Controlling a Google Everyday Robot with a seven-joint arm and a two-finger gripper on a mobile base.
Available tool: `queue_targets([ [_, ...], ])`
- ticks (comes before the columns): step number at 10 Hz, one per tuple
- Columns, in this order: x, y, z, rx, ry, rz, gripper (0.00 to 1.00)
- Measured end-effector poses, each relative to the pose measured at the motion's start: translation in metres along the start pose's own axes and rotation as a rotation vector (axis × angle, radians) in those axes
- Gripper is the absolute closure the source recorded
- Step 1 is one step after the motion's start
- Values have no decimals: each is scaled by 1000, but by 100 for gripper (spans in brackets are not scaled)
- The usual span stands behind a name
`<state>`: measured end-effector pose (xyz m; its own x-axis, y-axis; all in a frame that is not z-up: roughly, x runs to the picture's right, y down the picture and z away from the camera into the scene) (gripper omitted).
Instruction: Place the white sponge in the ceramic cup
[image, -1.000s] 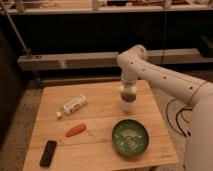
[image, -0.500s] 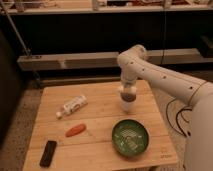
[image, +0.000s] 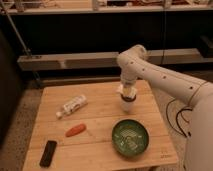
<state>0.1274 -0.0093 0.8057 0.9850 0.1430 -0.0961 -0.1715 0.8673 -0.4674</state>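
On the pale wooden surface (image: 95, 131), the gripper (image: 129, 93) hangs directly above the small white ceramic cup (image: 128, 104); its jaws are part open. A sponge would be light, soft and squashable.

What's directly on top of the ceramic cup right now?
The gripper sits directly over the ceramic cup, covering its mouth. Something pale shows at the gripper's tip, possibly the white sponge. The cup's inside is hidden.
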Motion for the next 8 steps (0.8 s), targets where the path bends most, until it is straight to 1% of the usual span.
queue_targets([
  [1,-1,-1,-6,1,-3,-4,29],
  [2,-1,-1,-9,1,-5,-6,24],
  [6,-2,0,-10,-6,-18,-7,23],
  [8,-2,0,-10,-7,-15,-10,23],
])
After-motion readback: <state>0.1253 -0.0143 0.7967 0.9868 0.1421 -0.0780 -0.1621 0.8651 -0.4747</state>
